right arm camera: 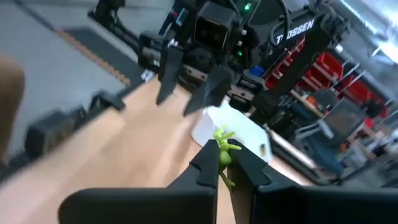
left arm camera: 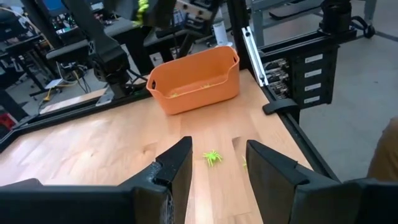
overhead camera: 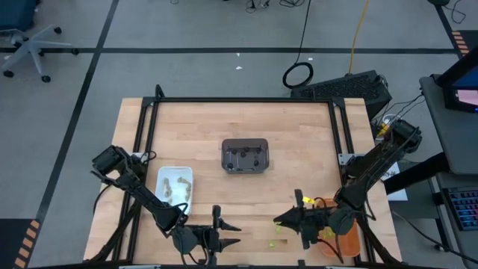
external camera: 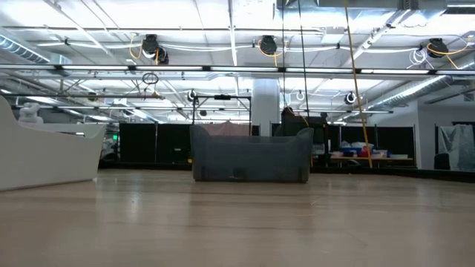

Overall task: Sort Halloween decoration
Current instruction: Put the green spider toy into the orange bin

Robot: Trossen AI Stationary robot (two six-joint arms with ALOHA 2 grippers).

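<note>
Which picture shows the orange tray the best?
The left wrist view: the whole orange tray stands unblocked on the table, with small green bits inside. In the high view only part of it peeks out under the right arm. The low view and right wrist view don't show it.

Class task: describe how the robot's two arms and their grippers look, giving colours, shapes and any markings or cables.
Both arms are black and jointed. Each gripper, left gripper and right gripper, ends in two dark tapered fingers. The left arm carries white TROSSEN lettering, a green light and a boxy wrist camera.
</note>
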